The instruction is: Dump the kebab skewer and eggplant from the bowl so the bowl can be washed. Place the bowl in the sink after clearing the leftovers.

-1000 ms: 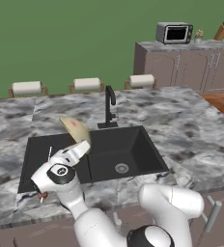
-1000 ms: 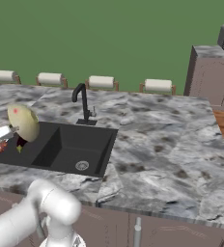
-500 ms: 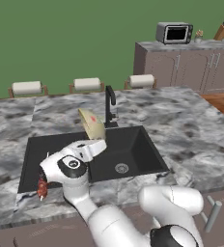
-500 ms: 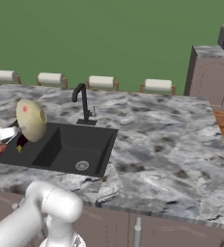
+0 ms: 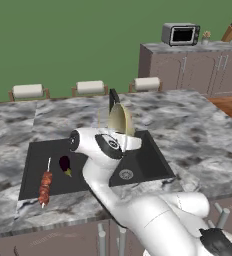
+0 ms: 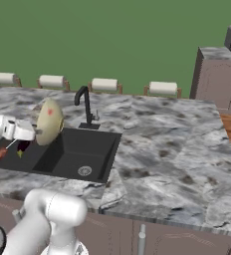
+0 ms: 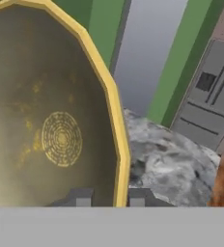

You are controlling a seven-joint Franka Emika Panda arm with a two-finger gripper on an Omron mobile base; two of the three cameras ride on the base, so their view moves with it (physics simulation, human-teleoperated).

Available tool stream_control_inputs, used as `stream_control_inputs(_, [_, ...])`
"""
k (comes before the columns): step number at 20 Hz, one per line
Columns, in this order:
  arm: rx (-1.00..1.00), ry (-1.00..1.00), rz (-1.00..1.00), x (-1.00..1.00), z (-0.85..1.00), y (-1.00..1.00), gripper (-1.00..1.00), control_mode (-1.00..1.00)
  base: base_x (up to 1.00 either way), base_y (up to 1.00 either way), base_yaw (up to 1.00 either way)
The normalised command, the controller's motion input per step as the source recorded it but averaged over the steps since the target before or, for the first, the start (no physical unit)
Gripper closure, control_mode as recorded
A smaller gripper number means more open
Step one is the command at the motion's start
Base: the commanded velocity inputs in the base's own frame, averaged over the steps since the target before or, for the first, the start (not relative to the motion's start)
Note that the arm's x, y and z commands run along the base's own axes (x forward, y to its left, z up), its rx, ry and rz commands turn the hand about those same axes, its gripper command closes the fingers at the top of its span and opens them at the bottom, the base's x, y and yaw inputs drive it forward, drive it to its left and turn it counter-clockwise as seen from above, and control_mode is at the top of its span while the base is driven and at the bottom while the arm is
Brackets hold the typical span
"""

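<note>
Olive bowl (image 5: 120, 120) is emptied and held on edge by the end effector (image 7: 110, 197), clamped on its rim above the sink (image 5: 148, 160). Skewer (image 5: 45, 186) and eggplant (image 5: 64, 164) lie on the drainboard left of the basin; lowering the bowl in remains.

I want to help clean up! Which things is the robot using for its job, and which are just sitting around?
For the job: bowl held in the gripper, kebab skewer, eggplant, sink.

Just sitting around: faucet, microwave, knife block.
</note>
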Motion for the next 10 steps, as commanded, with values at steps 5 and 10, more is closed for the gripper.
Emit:
stream_control_inputs(5, [0.54,0.23,-0.01,-0.36,0.26,-0.98,1.00,-1.00,0.00,0.00,0.00])
stream_control_inputs(10, [0.58,0.30,0.00,-0.64,0.17,-0.92,1.00,-1.00,0.00,0.00,0.00])
